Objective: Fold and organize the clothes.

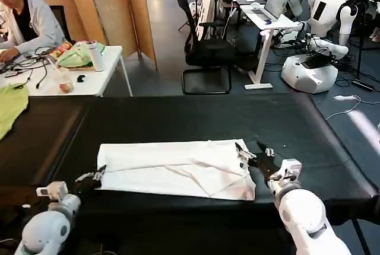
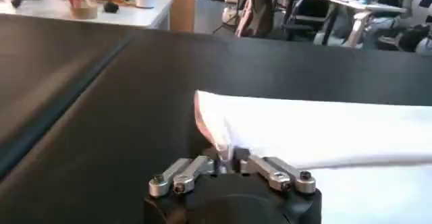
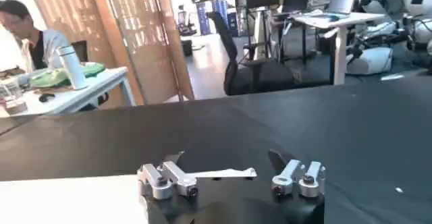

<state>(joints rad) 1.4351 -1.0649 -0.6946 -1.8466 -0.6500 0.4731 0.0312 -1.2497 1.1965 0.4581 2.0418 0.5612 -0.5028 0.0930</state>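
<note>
While the T-shirt [image 1: 178,168] lies part-folded, the left gripper [image 1: 95,176] clenches its left corner and the right gripper [image 1: 254,151], released, straddles its right edge; next comes moving off the shirt.

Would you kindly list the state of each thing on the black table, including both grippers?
White T-shirt: folded into a long band, lying flat, plain side up.
Left gripper: at the shirt's left end, shut on its edge.
Right gripper: at the shirt's right end, open, one finger over the shirt's edge.
Lime-green cloth: crumpled at the table's far left edge, untouched.
</note>
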